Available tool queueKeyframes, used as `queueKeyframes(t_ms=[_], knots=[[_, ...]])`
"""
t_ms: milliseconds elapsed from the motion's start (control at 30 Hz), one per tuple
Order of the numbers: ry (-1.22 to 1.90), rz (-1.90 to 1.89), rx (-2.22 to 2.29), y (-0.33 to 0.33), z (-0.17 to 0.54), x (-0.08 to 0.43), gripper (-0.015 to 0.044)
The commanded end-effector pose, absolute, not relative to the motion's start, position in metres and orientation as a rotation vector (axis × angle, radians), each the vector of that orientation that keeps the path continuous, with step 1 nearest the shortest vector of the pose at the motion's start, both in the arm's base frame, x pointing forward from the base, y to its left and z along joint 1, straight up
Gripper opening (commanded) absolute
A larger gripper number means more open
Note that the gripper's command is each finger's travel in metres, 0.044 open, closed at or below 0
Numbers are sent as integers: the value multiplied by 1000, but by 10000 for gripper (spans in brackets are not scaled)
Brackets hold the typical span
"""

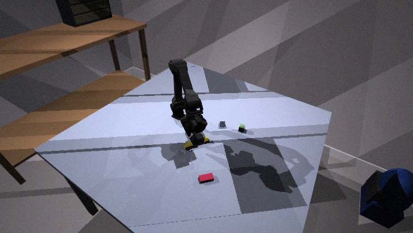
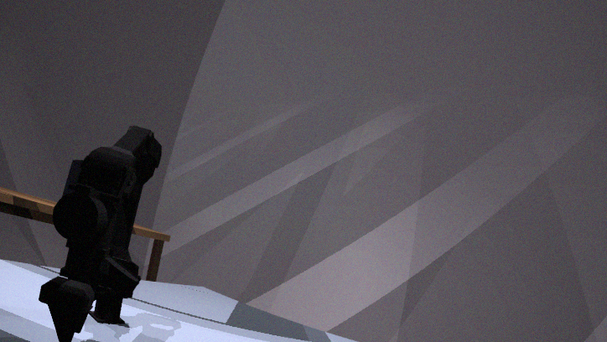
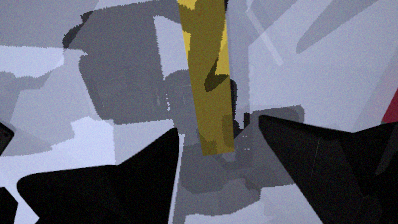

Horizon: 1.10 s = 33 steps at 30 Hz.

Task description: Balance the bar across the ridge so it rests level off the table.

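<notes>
A yellow bar (image 1: 189, 145) (image 3: 207, 55) lies flat on the table (image 1: 161, 199). My gripper (image 1: 198, 142) (image 3: 218, 127) is open and empty, low over the bar and hiding its middle in the top view. In the wrist view the bar's near end shows between the two spread fingertips, touching neither. A red block (image 1: 206, 177) (image 3: 393, 110) lies apart from the bar, towards the front of the table. I cannot tell for sure which piece is the ridge. The exterior view shows the arm, but not the bar.
A small grey piece (image 1: 222, 124) and a green-topped block (image 1: 242, 126) stand right of the arm. A wooden shelf table (image 1: 121, 25) is behind at the left, bearing a dark drawer unit (image 1: 90, 12). A blue object (image 1: 399, 185) is off the table's right side.
</notes>
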<state>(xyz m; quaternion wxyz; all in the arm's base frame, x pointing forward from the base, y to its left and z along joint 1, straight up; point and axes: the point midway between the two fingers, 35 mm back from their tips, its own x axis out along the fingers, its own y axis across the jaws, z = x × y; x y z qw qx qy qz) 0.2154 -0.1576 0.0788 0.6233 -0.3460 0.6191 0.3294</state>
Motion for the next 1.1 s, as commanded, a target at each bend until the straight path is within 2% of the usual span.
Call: queueKeyframes(t_ms=[0,1067], knots=[[1417,762,-795,-157,72,216,315],[1417,762,-795,-157,46,216,315]])
